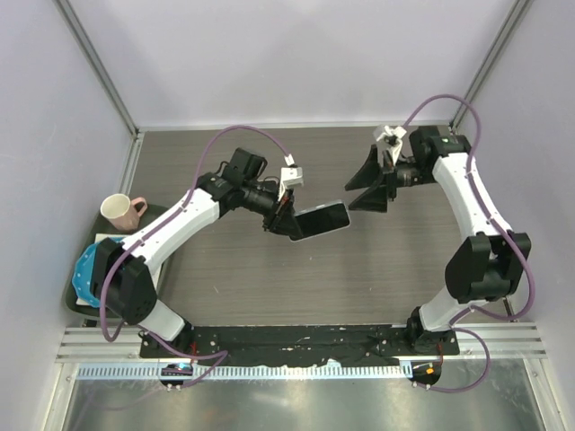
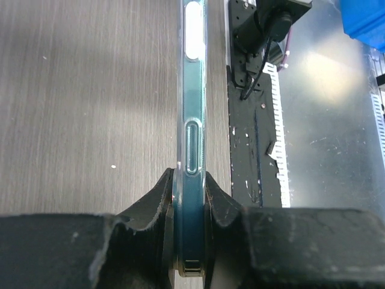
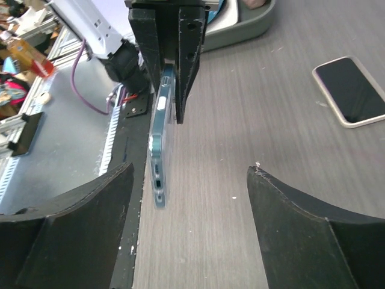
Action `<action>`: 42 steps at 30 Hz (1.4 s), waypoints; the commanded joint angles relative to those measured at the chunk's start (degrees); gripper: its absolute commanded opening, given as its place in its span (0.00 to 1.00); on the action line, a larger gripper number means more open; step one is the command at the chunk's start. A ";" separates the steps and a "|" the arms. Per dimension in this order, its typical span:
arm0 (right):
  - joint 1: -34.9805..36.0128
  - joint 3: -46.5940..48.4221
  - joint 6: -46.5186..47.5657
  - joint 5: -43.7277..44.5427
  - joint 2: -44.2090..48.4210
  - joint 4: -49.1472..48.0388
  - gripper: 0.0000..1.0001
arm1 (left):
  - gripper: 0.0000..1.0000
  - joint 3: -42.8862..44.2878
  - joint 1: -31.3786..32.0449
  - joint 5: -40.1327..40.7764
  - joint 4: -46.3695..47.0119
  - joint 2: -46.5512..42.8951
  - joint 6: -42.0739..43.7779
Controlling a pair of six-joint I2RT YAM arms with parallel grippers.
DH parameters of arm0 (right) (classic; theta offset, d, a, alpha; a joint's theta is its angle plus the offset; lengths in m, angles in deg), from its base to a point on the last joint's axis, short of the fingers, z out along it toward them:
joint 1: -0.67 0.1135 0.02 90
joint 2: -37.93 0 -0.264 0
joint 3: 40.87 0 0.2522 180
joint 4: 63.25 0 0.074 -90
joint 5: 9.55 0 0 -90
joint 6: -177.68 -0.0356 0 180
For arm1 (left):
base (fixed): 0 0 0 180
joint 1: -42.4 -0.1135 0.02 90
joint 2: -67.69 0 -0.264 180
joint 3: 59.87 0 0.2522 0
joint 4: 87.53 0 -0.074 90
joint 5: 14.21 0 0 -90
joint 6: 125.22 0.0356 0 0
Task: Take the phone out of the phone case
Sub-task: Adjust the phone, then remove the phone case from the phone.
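We find the left gripper (image 1: 292,223) clamped on the left end of the phone (image 1: 322,219), held over mid-table. The right gripper (image 1: 368,184) stands wide and empty, near its right end. We judge the case (image 2: 191,90) thin, glossy and pliable, the phone rigid; take the free right corner.

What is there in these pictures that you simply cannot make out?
- Left wrist view: the clear teal phone case shows only its edge, its lower end hidden inside the left pincer; whether a phone is inside is unclear.
- Top view: the dark-screened, pale-rimmed phone lying on the table in the right wrist view cannot be found.
- Top view: the blue object at the left, partly behind the left arm, is unidentifiable.
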 commanded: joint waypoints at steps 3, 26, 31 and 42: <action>-6.44 3.92 -2.00 -5.68 4.67 9.19 0.87 | 0.00 -0.97 0.01 0.45 7.75 -5.56 -4.41; -6.36 -19.17 -62.49 47.10 27.78 -55.76 1.00 | 0.00 -5.37 0.10 1.06 11.89 -10.66 -6.34; -6.36 -24.80 -67.02 56.52 35.78 -66.62 1.00 | 0.00 -6.69 0.10 2.12 13.38 -11.36 -6.34; -6.19 -32.28 -74.33 36.13 39.13 -77.02 0.89 | 0.00 -7.83 0.10 2.56 16.55 -11.01 -8.45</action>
